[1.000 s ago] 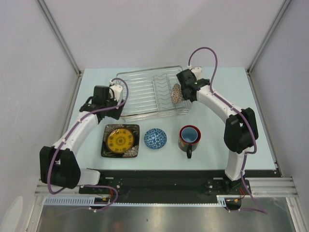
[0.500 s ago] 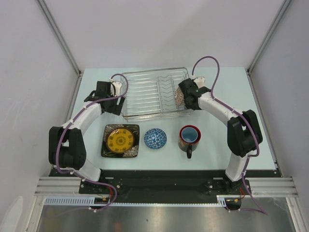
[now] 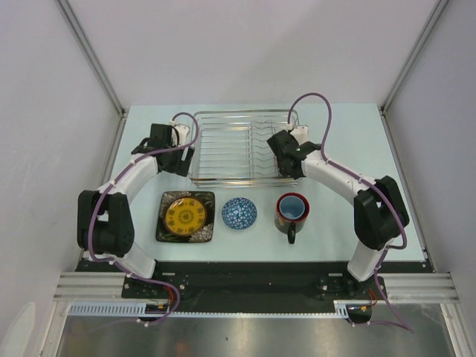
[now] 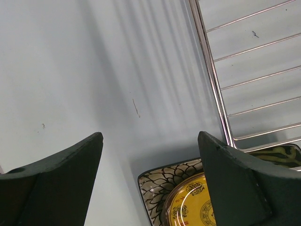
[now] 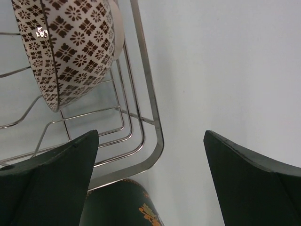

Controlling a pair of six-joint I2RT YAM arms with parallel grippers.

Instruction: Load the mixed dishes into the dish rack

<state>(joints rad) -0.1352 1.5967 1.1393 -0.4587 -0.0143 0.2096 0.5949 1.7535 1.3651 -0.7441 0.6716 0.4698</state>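
— Black fingers on the right gripper [image 5: 151,136]: spread or closed?

— Spread wide, with nothing between them. It hangs over the near right corner of the dish rack [image 5: 151,113]. Just beyond the fingers, a brown-patterned bowl [image 5: 70,47] stands on edge inside the rack, leaning on the wires. A dark mug [image 5: 122,207] shows just outside that corner.

— And the left gripper [image 4: 150,141]?

— Also wide open and empty, over the pale table [image 3: 327,238] just off the rack's left end. Below its fingers lies a corner of the square black plate [image 4: 160,181], with the yellow plate [image 4: 193,202] resting on it.

— Where are the other dishes?

— From above, they sit in a row on the table in front of the rack: the stacked plates on the left, a blue bowl [image 3: 239,213] in the middle and the mug on the right. They are all apart from one another.
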